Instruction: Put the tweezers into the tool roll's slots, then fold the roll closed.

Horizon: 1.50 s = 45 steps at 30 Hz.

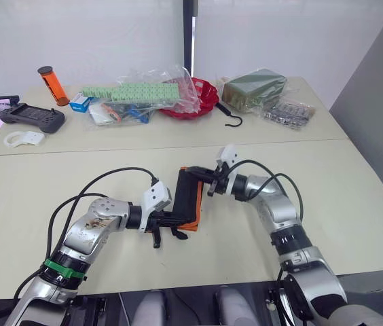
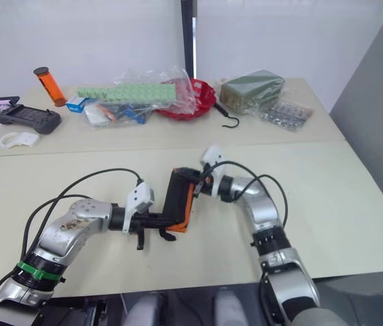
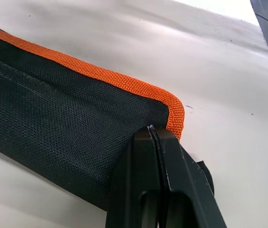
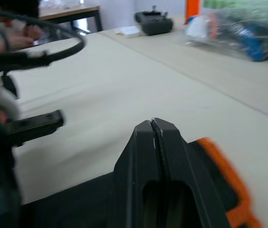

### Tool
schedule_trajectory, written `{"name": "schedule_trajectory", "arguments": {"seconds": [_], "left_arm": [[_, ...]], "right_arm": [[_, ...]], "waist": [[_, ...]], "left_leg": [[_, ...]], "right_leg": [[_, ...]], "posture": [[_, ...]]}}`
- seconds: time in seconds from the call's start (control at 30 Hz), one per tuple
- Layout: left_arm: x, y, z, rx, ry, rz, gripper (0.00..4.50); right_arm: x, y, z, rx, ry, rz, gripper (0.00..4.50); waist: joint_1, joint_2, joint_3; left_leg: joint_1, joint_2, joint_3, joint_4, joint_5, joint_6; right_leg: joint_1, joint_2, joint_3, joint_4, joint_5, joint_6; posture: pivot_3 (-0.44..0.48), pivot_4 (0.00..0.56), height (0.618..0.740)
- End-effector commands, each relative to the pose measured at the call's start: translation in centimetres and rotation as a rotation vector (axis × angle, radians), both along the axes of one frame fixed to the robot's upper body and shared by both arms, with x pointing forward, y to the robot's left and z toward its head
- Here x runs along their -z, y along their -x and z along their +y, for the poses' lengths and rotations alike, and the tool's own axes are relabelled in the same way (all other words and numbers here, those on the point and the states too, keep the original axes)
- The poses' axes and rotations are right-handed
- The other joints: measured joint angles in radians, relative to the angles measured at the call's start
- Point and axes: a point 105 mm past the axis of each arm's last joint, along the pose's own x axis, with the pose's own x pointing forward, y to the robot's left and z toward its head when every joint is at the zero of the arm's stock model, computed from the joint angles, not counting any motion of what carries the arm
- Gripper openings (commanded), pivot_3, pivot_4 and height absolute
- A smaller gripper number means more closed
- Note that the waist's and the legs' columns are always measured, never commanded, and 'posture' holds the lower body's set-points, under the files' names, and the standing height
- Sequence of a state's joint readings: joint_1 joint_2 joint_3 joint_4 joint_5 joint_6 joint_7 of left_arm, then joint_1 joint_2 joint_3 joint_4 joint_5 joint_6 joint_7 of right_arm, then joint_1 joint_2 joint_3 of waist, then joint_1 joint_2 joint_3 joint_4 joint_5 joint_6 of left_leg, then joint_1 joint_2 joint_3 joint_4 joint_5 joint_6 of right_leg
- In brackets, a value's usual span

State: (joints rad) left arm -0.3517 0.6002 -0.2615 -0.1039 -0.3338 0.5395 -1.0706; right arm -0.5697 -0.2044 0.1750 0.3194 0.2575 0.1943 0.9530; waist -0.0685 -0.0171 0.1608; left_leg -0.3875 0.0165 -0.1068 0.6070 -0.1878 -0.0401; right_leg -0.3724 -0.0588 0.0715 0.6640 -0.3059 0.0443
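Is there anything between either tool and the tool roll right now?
Nothing visible. Both tools are already on the tool roll: the left tool is shut at its near orange-trimmed corner, and the right tool is shut at its far end. The table around them is bare.

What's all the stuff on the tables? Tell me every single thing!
tool roll: one, black with orange trim, near table, lifted between both end effectors
orange tube: one, black cap, far table, far left
game controller: one, black, far table's left end
white plastic piece: one, in front of the controller
plastic bags: clear heap holding green and blue items, far table middle
red bowl: one, behind the bags
black hook: one, right of the bowl
green bundle: one, wrapped, far table right
packet: one, clear, grey contents, beside the bundle
left end effector: shut on the roll's near corner
right end effector: shut on the roll's far edge
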Motion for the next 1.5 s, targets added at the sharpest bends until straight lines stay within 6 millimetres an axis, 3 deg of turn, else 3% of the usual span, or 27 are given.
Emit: {"name": "schedule_trajectory", "arguments": {"seconds": [0.03,0.2,0.4,0.73,0.93,1.03,1.17,1.2,1.3,1.37,1.5], "left_arm": [[1.7,0.3,0.7,-0.022,-0.057,0.054,0.02],[2.3,0.0,1.0,-0.042,-0.071,0.054,0.02],[2.1,-0.5,1.0,-0.052,-0.067,0.041,0.02],[3.0,0.8,0.8,-0.003,-0.092,0.077,0.02],[3.2,0.6,1.1,-0.016,-0.099,0.074,0.02],[2.9,0.5,1.1,-0.023,-0.087,0.063,0.02],[2.3,0.9,1.1,-0.002,-0.056,0.061,0.02],[1.6,1.0,1.0,0.007,-0.013,0.042,0.02],[-2.8,-1.4,0.2,-0.078,0.181,-0.097,0.02],[-4.2,-2.6,-0.1,-0.115,0.228,-0.149,0.02],[-3.3,-3.9,-0.4,-0.136,0.160,-0.172,0.02]], "right_arm": [[1.1,0.7,0.4,-0.010,0.054,0.014,0.00],[4.8,1.6,-0.4,-0.010,0.189,0.065,0.00],[6.9,3.7,-0.7,-0.097,0.265,0.122,0.00],[5.2,-0.9,-0.3,0.088,0.213,0.043,0.00],[5.0,-4.9,-1.6,0.279,0.253,0.035,0.00],[5.1,-5.5,-1.7,0.294,0.255,0.041,0.00],[5.6,-5.2,-1.6,0.265,0.255,0.060,0.00],[5.9,-4.9,-1.5,0.248,0.255,0.065,0.00],[6.3,-3.8,-1.0,0.192,0.244,0.076,0.00],[6.4,-3.6,-1.0,0.190,0.243,0.075,0.00],[6.4,-3.5,-0.9,0.188,0.245,0.074,0.00]], "waist": [[0.000,0.000,0.000],[0.000,0.000,0.000],[0.001,0.000,0.000],[-0.004,-0.001,0.000],[-0.002,-0.001,0.000],[-0.002,-0.001,0.000],[-0.004,-0.001,0.000],[-0.004,-0.001,0.000],[-0.001,0.000,0.000],[0.004,-0.001,0.000],[0.002,-0.001,0.000]], "left_leg": [[0.000,0.000,0.000,0.000,0.000,0.000],[0.002,0.000,0.000,0.000,0.000,0.000],[0.004,0.000,0.000,0.000,0.000,0.000],[0.008,0.001,0.000,0.000,0.000,0.000],[0.008,0.001,0.000,0.000,0.000,0.000],[0.007,0.001,0.000,0.000,0.000,0.000],[0.008,0.001,0.001,-0.001,0.000,0.000],[0.008,0.001,0.000,-0.001,0.000,0.000],[0.007,0.001,0.000,-0.001,0.000,0.000],[0.003,0.000,0.000,0.000,0.000,0.000],[0.002,0.000,0.000,0.001,0.000,0.000]], "right_leg": [[0.000,0.000,0.000,0.000,0.000,0.000],[0.001,0.000,0.000,0.000,0.000,0.000],[0.003,0.000,0.000,-0.001,0.000,0.001],[0.006,0.001,0.001,0.000,-0.003,0.005],[0.006,0.001,0.001,0.000,-0.001,0.001],[0.006,0.001,0.001,0.000,0.000,-0.001],[0.006,0.001,0.001,0.000,0.000,-0.001],[0.005,0.001,0.001,0.000,0.000,-0.001],[0.005,0.001,0.000,0.000,0.000,-0.001],[0.003,0.000,0.000,-0.001,0.000,-0.001],[0.003,0.000,0.000,-0.001,0.000,-0.001]], "posture": [[0.000,0.150,0.740],[0.000,0.150,0.740],[0.000,0.150,0.740],[0.000,0.150,0.740],[0.000,0.150,0.740],[0.000,0.150,0.740],[0.000,0.150,0.740],[0.000,0.150,0.740],[0.000,0.150,0.740],[0.000,0.150,0.740],[0.000,0.150,0.740]]}}
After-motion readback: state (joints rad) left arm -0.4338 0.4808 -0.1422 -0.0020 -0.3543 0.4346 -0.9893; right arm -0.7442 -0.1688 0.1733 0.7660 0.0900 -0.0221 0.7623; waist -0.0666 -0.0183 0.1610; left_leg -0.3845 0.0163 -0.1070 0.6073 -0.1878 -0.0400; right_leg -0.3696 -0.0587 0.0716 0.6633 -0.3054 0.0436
